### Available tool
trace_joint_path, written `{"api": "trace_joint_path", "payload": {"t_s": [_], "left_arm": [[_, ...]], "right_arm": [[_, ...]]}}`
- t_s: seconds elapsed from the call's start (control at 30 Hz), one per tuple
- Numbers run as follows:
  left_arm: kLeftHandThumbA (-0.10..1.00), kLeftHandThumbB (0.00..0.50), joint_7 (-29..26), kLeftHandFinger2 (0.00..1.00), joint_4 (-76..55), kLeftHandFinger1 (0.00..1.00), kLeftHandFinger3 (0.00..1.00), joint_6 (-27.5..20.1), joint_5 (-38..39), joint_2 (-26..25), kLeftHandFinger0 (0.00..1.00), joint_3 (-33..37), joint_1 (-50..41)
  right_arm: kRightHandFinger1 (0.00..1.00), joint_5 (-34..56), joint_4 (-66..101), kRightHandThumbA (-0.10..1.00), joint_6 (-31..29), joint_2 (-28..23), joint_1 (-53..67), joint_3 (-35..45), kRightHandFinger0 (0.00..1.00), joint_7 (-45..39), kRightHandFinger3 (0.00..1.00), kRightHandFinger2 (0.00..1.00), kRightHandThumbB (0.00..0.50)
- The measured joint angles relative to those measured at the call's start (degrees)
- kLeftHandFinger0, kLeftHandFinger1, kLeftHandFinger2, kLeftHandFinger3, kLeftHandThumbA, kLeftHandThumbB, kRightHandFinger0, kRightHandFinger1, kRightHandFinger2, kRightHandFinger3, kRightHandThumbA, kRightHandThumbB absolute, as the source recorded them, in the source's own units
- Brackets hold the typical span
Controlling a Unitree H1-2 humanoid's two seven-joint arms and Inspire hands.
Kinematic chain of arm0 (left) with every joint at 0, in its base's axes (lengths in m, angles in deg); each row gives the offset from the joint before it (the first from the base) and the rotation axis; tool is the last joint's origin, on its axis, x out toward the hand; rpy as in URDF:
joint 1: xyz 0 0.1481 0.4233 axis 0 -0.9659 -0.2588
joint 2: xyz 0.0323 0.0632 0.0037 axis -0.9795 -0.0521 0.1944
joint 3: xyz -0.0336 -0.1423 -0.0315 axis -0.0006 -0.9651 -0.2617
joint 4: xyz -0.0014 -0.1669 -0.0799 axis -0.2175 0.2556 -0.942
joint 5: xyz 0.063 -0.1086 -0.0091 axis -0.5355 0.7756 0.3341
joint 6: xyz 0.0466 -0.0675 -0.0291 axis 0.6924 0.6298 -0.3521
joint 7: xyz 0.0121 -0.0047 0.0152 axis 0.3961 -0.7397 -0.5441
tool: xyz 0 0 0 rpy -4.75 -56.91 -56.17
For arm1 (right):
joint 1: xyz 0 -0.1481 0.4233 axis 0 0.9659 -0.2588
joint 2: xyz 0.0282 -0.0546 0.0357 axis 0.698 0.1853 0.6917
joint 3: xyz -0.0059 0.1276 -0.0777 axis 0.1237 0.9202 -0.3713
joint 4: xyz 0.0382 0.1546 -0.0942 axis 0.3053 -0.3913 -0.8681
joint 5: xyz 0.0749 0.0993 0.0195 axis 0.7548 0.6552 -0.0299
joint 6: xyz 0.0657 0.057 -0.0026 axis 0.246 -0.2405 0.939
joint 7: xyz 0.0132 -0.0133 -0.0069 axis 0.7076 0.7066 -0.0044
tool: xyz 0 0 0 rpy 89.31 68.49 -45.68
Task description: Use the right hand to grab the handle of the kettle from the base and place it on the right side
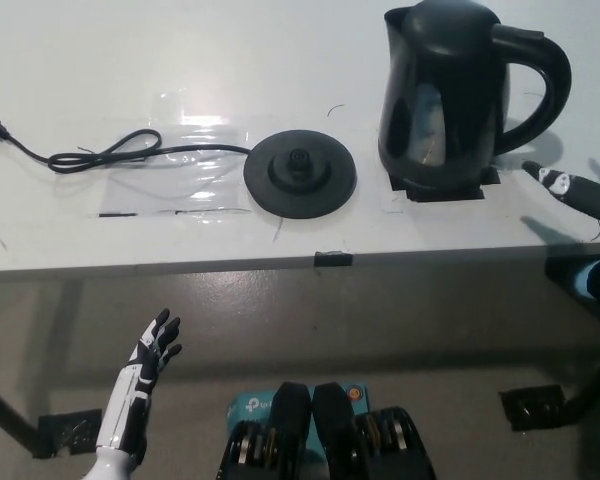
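A black cord [110, 154] snakes across the white table [180, 60] to the round base [300, 173], which sits bare. Below the table edge at lower left, the white left hand [156, 350] rests with fingers spread, holding nothing. The kettle [450, 95] stands upright on the table right of the base, handle [535, 85] pointing right. At the far right edge, the black right hand [585, 190] is apart from the handle, fingers spread.

A lab-like test bench: a plain white table [130, 60] with black tape marks [331, 259] over a bare floor [400, 330].
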Motion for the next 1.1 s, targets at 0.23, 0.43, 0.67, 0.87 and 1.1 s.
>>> {"api": "trace_joint_path", "payload": {"t_s": [0.23,0.43,0.67,0.87,1.1], "left_arm": [[1.0,0.5,0.0,1.0,0.0,1.0,1.0,0.0,-0.1,-0.1,0.97,0.0,0.2],[1.0,0.5,0.0,1.0,0.0,1.0,1.0,0.0,-0.1,-0.6,0.97,0.0,0.5],[1.0,0.5,0.0,1.0,0.0,1.0,1.0,0.1,-0.2,-0.8,0.98,0.0,1.3],[1.0,0.5,-0.1,1.0,0.3,1.0,1.0,0.0,-0.8,-0.9,0.97,0.0,1.6],[1.0,0.5,-0.1,1.0,1.0,1.0,1.0,0.0,-1.0,-1.1,0.98,-0.1,2.3]], "right_arm": [[1.0,-0.1,16.1,1.0,-0.9,7.7,11.0,-1.5,1.0,0.0,1.0,1.0,0.409],[1.0,-0.6,12.5,1.0,-2.7,12.5,19.8,-5.5,1.0,-2.4,1.0,1.0,0.337],[1.0,-0.2,4.4,1.0,-2.8,11.4,19.7,-5.6,1.0,-6.2,1.0,1.0,0.361],[1.0,-1.1,2.6,1.0,-2.8,11.6,18.8,-5.8,1.0,-7.3,1.0,1.0,0.354],[1.0,-1.2,2.0,1.0,-2.8,11.6,18.5,-5.7,1.0,-8.2,1.0,1.0,0.332]]}}
